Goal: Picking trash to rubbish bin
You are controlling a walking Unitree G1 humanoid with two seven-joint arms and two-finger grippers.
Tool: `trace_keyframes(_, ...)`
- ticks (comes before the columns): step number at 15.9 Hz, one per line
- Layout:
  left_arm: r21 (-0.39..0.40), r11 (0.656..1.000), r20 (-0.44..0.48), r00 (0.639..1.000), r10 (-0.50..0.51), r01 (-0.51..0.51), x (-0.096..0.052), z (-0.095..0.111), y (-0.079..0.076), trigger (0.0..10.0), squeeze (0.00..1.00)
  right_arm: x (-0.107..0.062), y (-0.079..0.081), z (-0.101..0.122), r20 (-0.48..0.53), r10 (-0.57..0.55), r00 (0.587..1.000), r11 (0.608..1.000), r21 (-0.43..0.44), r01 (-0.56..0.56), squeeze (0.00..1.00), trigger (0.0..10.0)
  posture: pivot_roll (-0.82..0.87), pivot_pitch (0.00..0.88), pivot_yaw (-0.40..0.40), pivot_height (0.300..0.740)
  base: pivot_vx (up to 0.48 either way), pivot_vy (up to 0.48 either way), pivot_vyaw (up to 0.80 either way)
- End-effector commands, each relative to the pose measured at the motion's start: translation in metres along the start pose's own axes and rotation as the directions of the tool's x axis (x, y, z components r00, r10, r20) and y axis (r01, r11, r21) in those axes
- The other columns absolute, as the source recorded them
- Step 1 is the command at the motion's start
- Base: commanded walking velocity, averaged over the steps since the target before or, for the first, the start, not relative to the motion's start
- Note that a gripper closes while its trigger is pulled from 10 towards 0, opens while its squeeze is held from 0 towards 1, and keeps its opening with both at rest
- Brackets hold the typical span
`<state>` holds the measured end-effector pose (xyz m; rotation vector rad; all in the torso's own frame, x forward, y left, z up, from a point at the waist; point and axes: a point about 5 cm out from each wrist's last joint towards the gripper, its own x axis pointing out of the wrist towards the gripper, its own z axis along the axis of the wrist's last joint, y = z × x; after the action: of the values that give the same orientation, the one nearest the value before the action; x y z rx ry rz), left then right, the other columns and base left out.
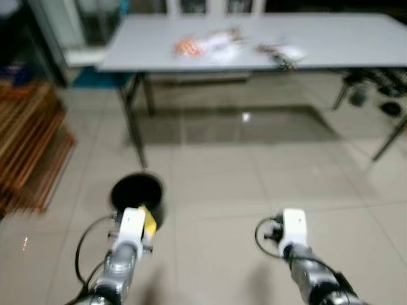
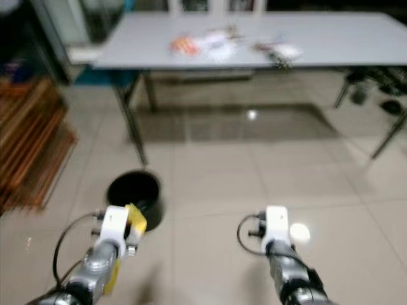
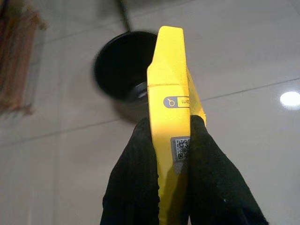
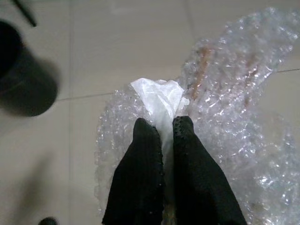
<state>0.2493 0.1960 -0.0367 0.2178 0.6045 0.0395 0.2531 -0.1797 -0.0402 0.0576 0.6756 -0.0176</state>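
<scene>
Left fingers (image 3: 140,183) clamping yellow packet (image 3: 171,117); right fingers (image 4: 145,183), bubble wrap (image 4: 234,108).

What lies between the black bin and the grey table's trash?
In the left eye view, bare tiled floor and a table leg separate the black bin from the trash on the tabletop.

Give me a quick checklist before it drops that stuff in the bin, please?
1. Left end effector holds the yellow packet firmly: ok.
2. Right end effector grips the bubble wrap and white scrap: ok.
3. Bin open, upright: ok.
4. Left end effector over the bin mouth: not ok, it sits at the near rim.
5. Right end effector near the bin: not ok, well off to the bin's right.
6. More trash left on the table: cannot tell exactly, blurred.
</scene>
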Motion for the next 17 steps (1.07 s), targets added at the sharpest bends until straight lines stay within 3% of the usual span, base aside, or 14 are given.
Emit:
trace_keyframes(1, 0.006, 1.0, -0.004, 1.0, 0.005, -0.005, 0.0005, 0.0006, 0.0017, 10.0, 0.0, 0.0026, 0.007, 0.0073, 0.017, 0.02, 1.0, 1.0, 0.008, -0.02, 0.0, 10.0, -0.02, 0.026, 0.015, 0.74, 0.0, 0.42, 0.0)
trace_keyframes(17, 0.005, 1.0, 0.003, 1.0, 0.015, -0.015, 0.0021, 0.0047, 0.0038, 10.0, 0.0, 0.0042, 0.0099, 0.013, 0.027, 0.035, 0.999, 0.999, -0.002, -0.035, 0.0, 10.0, -0.01, 0.037, 0.009, 0.74, 0.0, 0.394, 0.0)
